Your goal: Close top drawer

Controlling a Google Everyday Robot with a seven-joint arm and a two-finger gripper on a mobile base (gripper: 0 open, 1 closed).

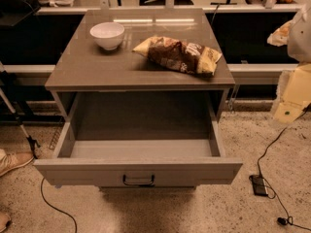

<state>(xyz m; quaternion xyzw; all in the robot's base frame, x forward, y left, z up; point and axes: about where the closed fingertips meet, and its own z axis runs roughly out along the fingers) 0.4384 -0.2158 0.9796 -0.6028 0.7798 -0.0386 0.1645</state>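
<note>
**A:** Where does the top drawer (138,171) stand?

**B:** It is pulled far out toward the near side of the table (92,69). Its box is open and empty, and the dark handle (138,180) sits at the centre of the front.

**A:** And the gripper (290,103)?

**B:** It is off at the right edge, well apart from the drawer front, hanging above the floor. It is spread wide open.

**A:** What could go wrong?

**B:** I'd judge that a push landing off-centre, near the right corner, might skew the drawer so it binds. A hard shove could jolt the table and slide the white bowl (107,34) at the far left, or the chip bag (179,55) to its right. If the arm comes in too high, it could dip into the open box rather than meet the front.

**A:** Anything in the way?

**B:** Nothing lies between the gripper and the front. A black cable (272,147) trails across the floor on the right down to a small dark block (259,185), which is a hazard for the base. A shoe (13,161) shows at the left edge, near the drawer's left corner.
</note>
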